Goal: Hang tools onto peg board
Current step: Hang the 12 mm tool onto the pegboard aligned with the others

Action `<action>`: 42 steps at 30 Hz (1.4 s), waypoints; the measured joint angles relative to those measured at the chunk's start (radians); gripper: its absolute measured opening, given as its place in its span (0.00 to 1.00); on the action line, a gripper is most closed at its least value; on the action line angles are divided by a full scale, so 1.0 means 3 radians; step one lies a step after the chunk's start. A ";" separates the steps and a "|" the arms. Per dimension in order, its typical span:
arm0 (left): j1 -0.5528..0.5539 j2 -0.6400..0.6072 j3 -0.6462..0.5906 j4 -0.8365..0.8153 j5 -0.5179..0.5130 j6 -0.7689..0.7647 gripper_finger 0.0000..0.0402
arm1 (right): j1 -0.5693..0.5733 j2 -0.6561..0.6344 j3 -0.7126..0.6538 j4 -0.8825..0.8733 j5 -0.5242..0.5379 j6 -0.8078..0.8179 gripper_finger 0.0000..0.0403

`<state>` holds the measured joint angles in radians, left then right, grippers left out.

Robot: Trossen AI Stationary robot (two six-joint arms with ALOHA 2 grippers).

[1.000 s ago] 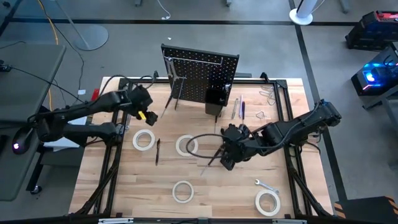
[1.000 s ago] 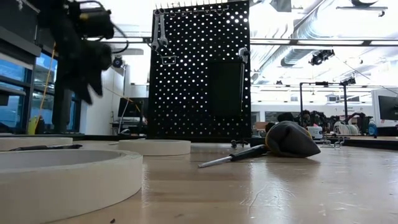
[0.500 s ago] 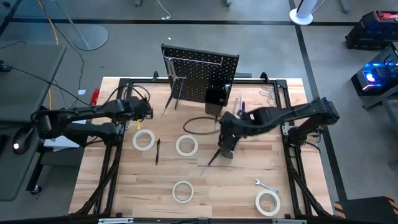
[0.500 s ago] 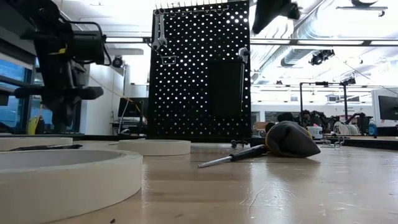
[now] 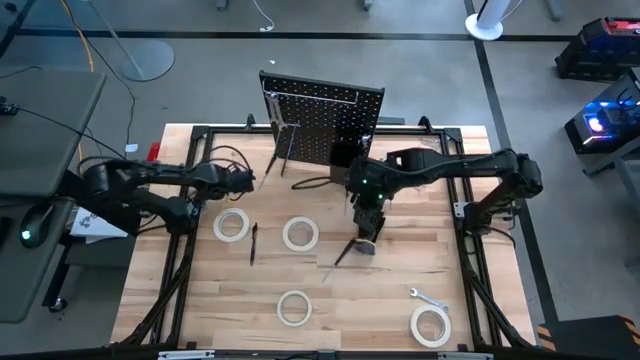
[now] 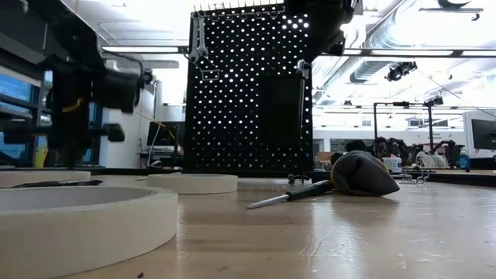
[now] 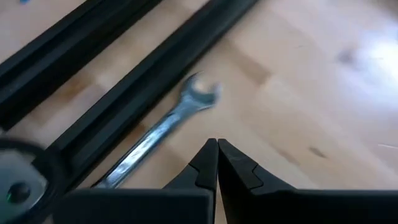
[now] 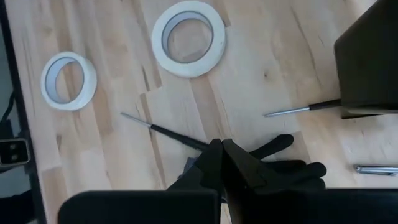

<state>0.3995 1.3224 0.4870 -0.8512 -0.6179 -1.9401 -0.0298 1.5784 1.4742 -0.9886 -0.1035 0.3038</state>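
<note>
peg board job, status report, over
Left gripper shut, empty, over a silver open-end wrench by the black frame rail. Right gripper shut, empty, above the black glove. Black perforated peg board partly blocked by the right arm.

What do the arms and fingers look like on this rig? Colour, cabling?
Both arms are black, jointed links. The left arm has a black cable looping near its wrist. The right arm looks similarly dark. Each gripper ends in two black, tapered, pointed fingers, matte, no visible markings; same on the right.

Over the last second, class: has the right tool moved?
Yes. In the high view the right tool has moved from beside the tape roll toward the peg board.
</note>
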 joint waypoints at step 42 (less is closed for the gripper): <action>-0.0883 0.0459 0.0568 -0.0833 0.0221 -0.0757 0.00 | -0.0340 -0.0001 0.0002 -0.0148 -0.0468 -0.0170 0.00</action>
<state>0.1345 1.4601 0.6574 -1.1013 -0.5516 -2.1672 -0.1318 1.5780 1.4749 -1.0331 -0.2440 0.2527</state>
